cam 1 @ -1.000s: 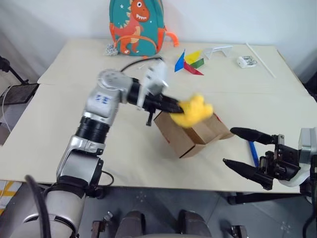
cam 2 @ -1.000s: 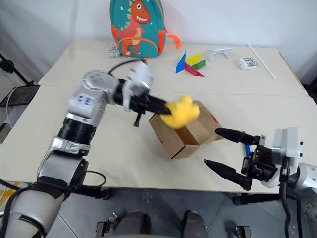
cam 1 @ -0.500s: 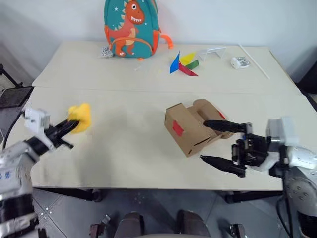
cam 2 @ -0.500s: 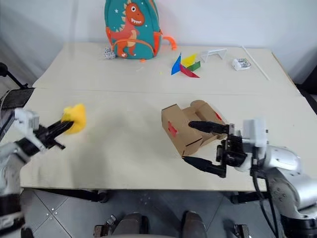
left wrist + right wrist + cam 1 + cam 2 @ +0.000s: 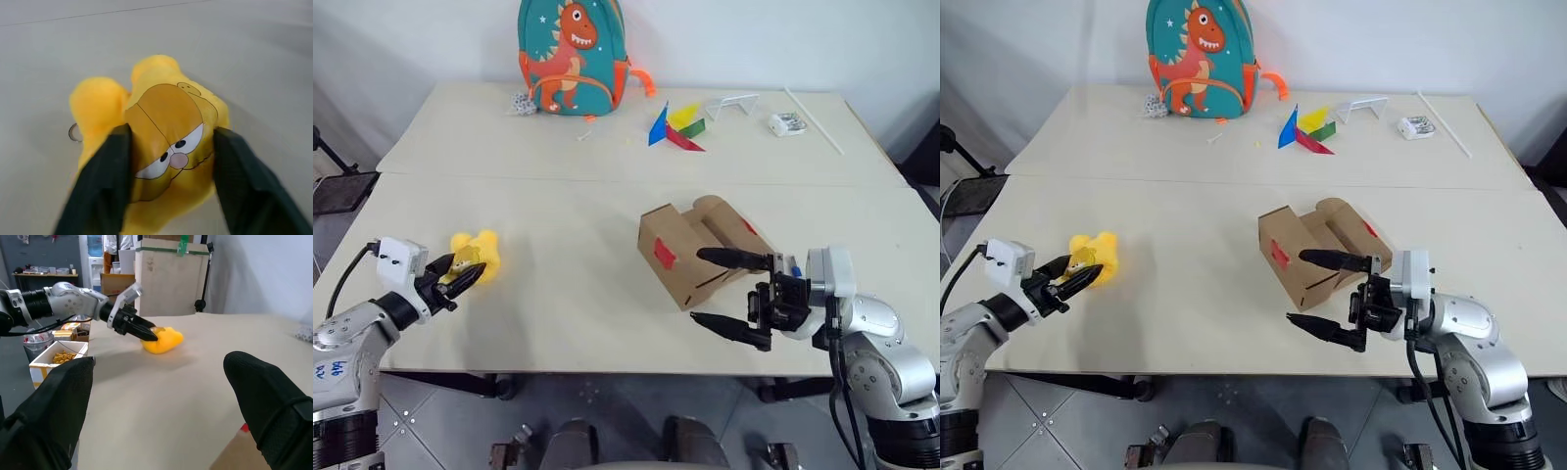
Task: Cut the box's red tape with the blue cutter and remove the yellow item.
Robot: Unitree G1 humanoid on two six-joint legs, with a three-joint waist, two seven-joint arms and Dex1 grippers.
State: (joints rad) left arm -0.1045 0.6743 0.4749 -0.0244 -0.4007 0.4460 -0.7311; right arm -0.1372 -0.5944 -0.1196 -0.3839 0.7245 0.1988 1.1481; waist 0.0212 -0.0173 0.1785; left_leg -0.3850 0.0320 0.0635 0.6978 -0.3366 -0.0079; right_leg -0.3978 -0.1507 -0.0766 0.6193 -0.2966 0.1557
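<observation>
- Left gripper [image 5: 460, 277] is low at the near-left of the table [image 5: 558, 176], black fingers [image 5: 105, 181] spread apart, one on each side of the yellow item [image 5: 475, 257], looks like they're just flanking it rather than squeezing.
- That yellow item is a soft lumpy plush with a printed cartoon cat face and a small metal ring on it, lying on the matte beige tabletop.
- Right gripper [image 5: 726, 290] sits near-right, tapered black fingers wide open with nothing between them, just beside the box [image 5: 690, 250].
- The box is brown cardboard, flaps open, tilted, with the red tape [image 5: 665, 254] as a small strip on its near-left face.
- A sliver of blue, maybe the blue cutter [image 5: 794, 266], peeks out behind the right gripper.
- Far side: dinosaur backpack [image 5: 573, 54], coloured paper triangles [image 5: 674, 125].
</observation>
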